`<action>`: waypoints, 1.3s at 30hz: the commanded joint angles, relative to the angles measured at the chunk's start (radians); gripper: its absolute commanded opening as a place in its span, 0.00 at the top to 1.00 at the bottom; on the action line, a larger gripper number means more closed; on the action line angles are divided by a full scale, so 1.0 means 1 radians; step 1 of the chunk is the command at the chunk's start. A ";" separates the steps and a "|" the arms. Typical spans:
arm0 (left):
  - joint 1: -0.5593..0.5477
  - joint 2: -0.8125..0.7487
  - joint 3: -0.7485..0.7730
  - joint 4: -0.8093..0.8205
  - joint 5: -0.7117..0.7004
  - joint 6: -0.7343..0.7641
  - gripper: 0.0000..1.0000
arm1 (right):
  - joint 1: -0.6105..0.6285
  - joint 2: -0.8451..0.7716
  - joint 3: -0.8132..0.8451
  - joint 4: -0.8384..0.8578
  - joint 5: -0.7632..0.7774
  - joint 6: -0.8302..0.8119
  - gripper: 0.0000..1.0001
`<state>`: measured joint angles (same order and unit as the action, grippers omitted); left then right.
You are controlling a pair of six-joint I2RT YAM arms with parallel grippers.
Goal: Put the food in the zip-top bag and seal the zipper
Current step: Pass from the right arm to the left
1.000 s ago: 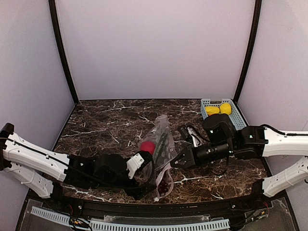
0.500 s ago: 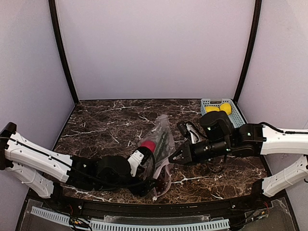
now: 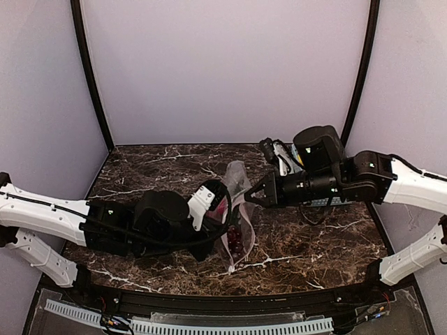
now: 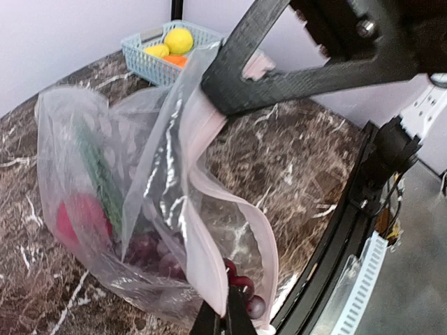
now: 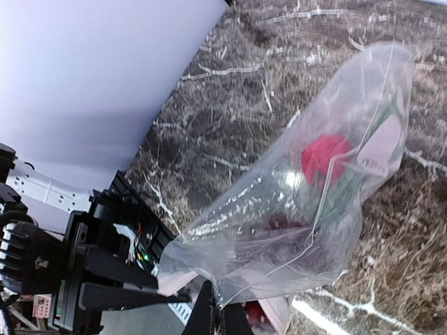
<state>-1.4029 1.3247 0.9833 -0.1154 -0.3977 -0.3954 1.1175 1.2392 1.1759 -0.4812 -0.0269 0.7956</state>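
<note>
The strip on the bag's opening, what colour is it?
Pale whitish pink. The strip shows best in the left wrist view.

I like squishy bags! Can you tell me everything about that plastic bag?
The bag is clear, floppy, crinkly plastic with a pale pink strip along its mouth, not yet sealed. Inside show a red fruit, a green piece and dark grapes. The left gripper and right gripper each pinch that strip, one at each end.

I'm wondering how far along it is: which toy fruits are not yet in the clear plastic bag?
The yellow lemon-like pieces and orange piece, lying in the light-blue slatted basket. The red apple, green piece and purple grapes are inside the clear bag.
</note>
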 commanded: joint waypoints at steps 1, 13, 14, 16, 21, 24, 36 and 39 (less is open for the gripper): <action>0.083 -0.058 0.146 -0.114 0.157 0.080 0.99 | -0.031 0.014 0.136 -0.068 0.100 -0.129 1.00; 0.437 0.062 0.318 -0.175 0.724 0.028 0.99 | -0.232 0.063 0.121 -0.016 -0.083 -0.188 0.59; 0.452 0.070 0.318 -0.167 0.764 0.018 0.99 | -0.232 0.059 0.116 -0.004 -0.097 -0.191 0.49; 0.494 0.090 0.317 -0.136 0.824 -0.007 0.99 | -0.232 0.046 0.095 0.012 -0.122 -0.189 0.38; 0.559 0.128 0.343 -0.102 0.881 -0.022 0.99 | -0.222 -0.010 -0.020 0.014 -0.135 -0.141 0.27; 0.572 0.144 0.360 -0.099 0.898 -0.022 0.99 | -0.196 -0.063 -0.128 0.057 -0.145 -0.095 0.24; 0.588 0.167 0.376 -0.105 0.922 -0.014 0.99 | -0.127 -0.029 -0.374 0.377 -0.169 0.119 0.40; 0.588 0.166 0.375 -0.107 0.924 -0.014 0.99 | -0.127 -0.012 -0.376 0.398 -0.151 0.130 0.44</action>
<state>-0.8219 1.4979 1.3235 -0.2485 0.5030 -0.4080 0.9833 1.2110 0.8028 -0.1940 -0.2035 0.8795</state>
